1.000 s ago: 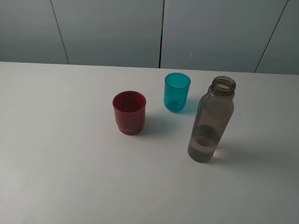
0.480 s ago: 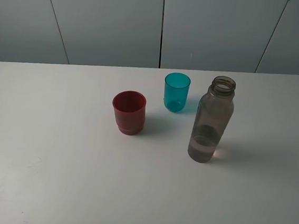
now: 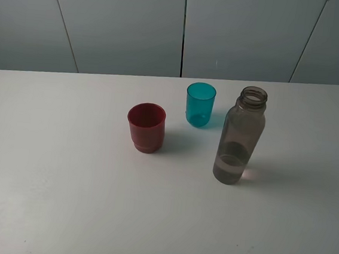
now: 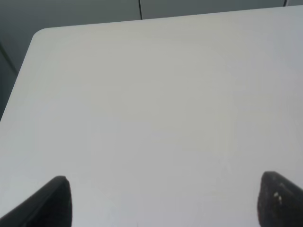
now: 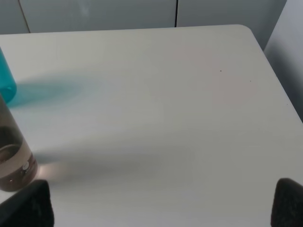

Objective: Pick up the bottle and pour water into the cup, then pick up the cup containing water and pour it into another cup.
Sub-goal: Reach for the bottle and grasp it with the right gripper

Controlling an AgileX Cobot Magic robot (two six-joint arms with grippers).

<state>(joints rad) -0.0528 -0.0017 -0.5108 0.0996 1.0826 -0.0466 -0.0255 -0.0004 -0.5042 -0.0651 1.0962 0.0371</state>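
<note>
On the white table: jaws wide on both arms, nothing held.
Nearest, the left gripper hangs over bare tabletop with its jaws spread wide, empty; the right gripper is equally wide open and empty, the bottle standing off to one side of it, outside the jaws; the bottle is upright and uncapped, a little water in its base; farther back and to the left stands the red cup; farthest, the teal cup, upright, apart from both.

Table: bottle, teal cup, red cup
</note>
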